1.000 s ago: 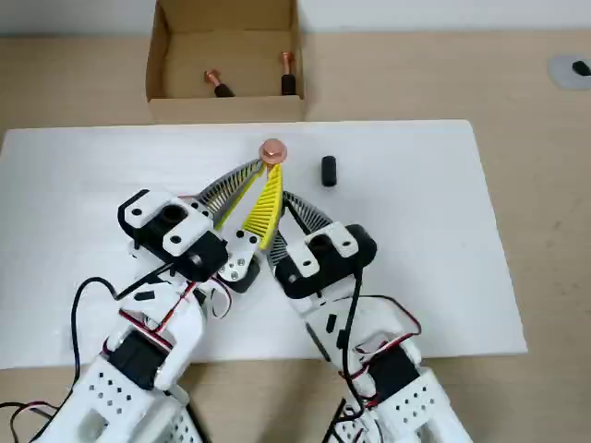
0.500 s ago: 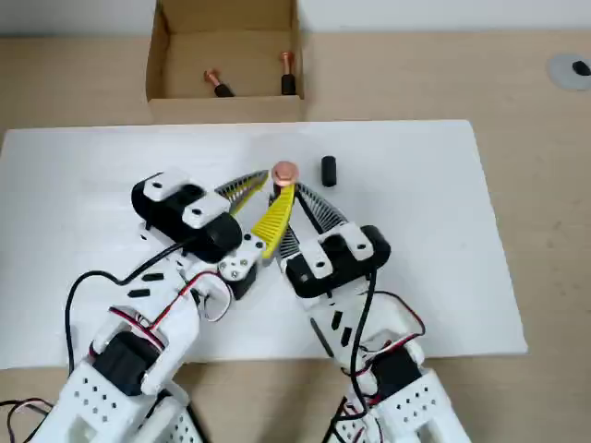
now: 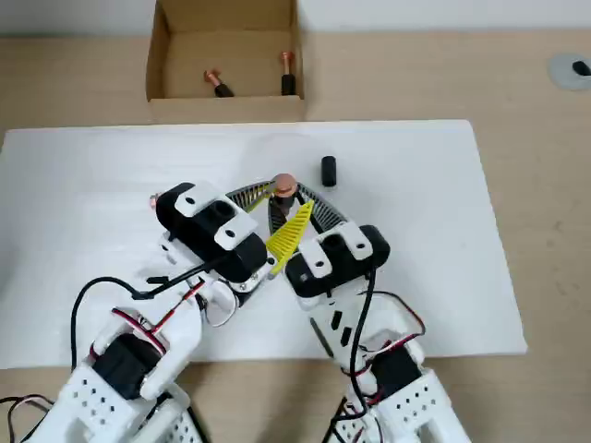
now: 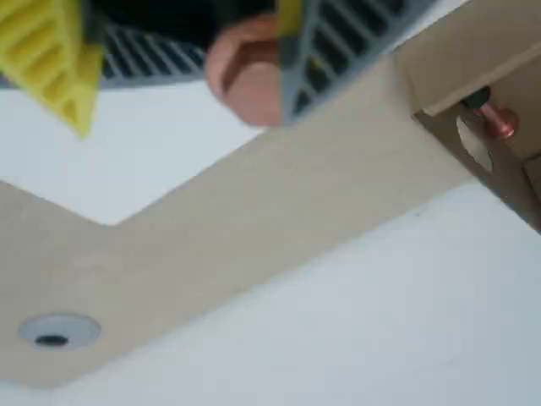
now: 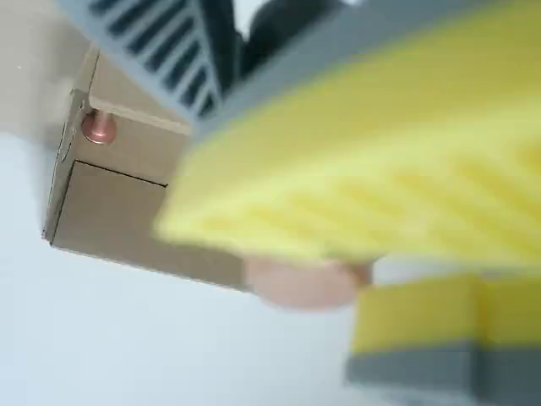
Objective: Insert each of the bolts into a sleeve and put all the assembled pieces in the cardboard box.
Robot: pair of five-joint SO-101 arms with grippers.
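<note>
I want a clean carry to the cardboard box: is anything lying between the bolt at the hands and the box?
Nothing visible. Between the bolt and the cardboard box lies bare white mat; the loose black sleeve sits off to the side. Only the box's near wall must be cleared.

Bright, even light falls from above on the white worktop [image 3: 83, 175], which is evenly lit from edge to edge. Shadows are faint and soft-edged, a pale grey shade lying on the worktop close around the arms, behind the left gripper [image 3: 272, 196] and the right gripper [image 3: 297, 197]. Between the grippers, the copper bolt [image 3: 284, 183] carries a small pale highlight. Beyond the grippers, the cardboard box [image 3: 159, 65] holds mild shade along its inner walls.
</note>
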